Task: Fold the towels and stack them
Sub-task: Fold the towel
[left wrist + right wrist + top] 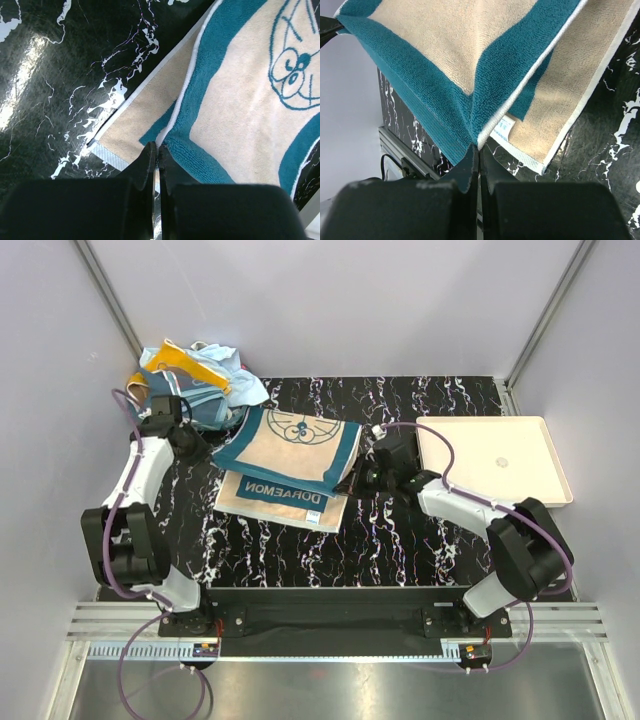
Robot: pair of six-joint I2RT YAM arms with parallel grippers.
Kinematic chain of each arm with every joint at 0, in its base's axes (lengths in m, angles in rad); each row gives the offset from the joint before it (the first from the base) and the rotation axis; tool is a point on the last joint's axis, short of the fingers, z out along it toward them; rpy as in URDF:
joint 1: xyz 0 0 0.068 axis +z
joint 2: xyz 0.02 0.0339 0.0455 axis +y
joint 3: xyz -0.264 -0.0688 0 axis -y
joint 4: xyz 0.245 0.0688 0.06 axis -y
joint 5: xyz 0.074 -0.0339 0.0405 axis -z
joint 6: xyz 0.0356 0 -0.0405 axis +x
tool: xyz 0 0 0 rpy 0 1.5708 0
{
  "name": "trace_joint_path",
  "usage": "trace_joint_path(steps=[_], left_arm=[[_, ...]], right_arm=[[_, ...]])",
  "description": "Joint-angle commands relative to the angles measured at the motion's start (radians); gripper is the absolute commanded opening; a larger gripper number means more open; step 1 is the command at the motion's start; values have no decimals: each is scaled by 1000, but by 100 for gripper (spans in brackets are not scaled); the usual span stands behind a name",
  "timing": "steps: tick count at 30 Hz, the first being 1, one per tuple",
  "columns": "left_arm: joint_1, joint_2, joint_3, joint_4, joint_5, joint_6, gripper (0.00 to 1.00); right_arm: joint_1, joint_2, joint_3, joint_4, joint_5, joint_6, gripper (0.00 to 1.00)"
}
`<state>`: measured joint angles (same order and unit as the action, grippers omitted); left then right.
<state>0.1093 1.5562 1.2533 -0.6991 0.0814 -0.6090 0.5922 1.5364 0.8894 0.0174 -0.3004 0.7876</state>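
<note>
Teal towel [290, 455], marbled table [420, 540] (whitish walls [350, 300]?)

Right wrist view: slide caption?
Right end effector shut on a corner of the teal towel, above a beige cloth layer.

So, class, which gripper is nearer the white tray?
Right. The right gripper, pinching the teal towel, sits just beside the tray; the left gripper grips the towel's far corner.

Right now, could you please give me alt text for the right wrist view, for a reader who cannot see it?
The right claw is shut on the corner of a teal towel with a beige centre, holding it raised. Beneath lies a beige layer of cloth with a white edge and small label, on the black marbled table.
</note>
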Motion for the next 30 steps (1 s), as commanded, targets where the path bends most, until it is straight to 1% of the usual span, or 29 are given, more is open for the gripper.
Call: trace_joint_path(steps=[1, 5, 8, 9, 11, 14, 16, 25, 30], left_arm=[[18, -64, -20, 27, -35, 22, 0], [20, -68, -95, 70, -37, 15, 0], [20, -62, -152, 105, -23, 8, 0], [20, -59, -166, 115, -19, 6, 0], [20, -47, -195, 134, -12, 3, 0], [20, -31, -222, 153, -9, 3, 0], [18, -28, -230, 159, -8, 3, 0], [20, -16, -259, 176, -9, 11, 0], [20, -8, -265, 188, -2, 8, 0]], right_arm=[[15, -22, -26, 22, 4, 31, 0], [29, 2, -82, 90, 9, 97, 0], [37, 34, -127, 156, -2, 134, 4], [35, 42, -135, 182, -3, 139, 9], [40, 62, -152, 216, -11, 151, 15], [50, 86, -155, 242, -26, 157, 25], [58, 94, -150, 243, -29, 157, 30], [75, 91, -167, 184, 49, 121, 33], [77, 114, -173, 190, 84, 105, 35]])
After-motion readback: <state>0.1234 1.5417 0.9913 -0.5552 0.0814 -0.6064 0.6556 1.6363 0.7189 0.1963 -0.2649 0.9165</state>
